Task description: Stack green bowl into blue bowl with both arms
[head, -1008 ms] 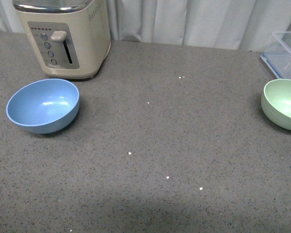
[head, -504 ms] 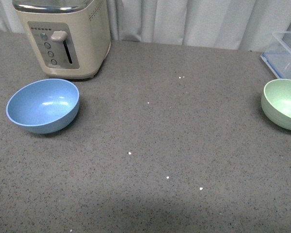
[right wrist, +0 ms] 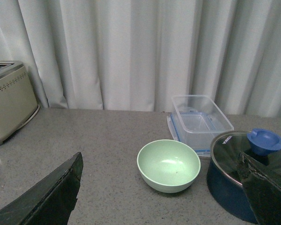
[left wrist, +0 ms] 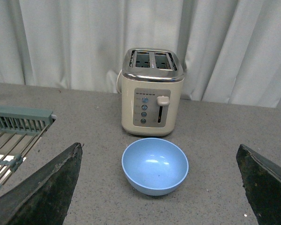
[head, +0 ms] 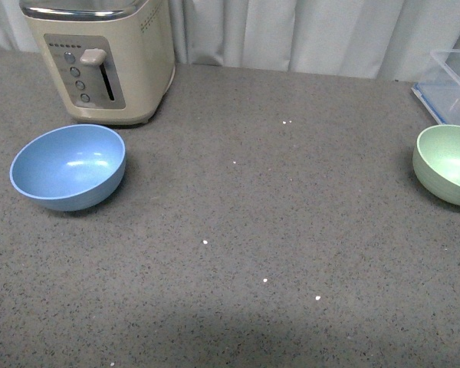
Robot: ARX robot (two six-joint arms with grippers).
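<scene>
Hovering left gripper [left wrist: 159, 146]: is hanging spread wide, empty, facing the blue bowl [left wrist: 155, 166] sitting just before the toaster [left wrist: 152, 91].
Right gripper [right wrist: 161, 160]: is hanging spread wide, empty, facing the green bowl [right wrist: 168, 165] sitting near the clear container [right wrist: 201, 123].
Spacing: the two are sitting well apart on the counter [head: 291, 215].

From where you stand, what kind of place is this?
Most likely a kitchen counter, perhaps a staged one. A cream two-slot toaster stands on a grey speckled countertop, with a dish rack, a glass-lidded dark-blue pot and a clear food container nearby.
</scene>
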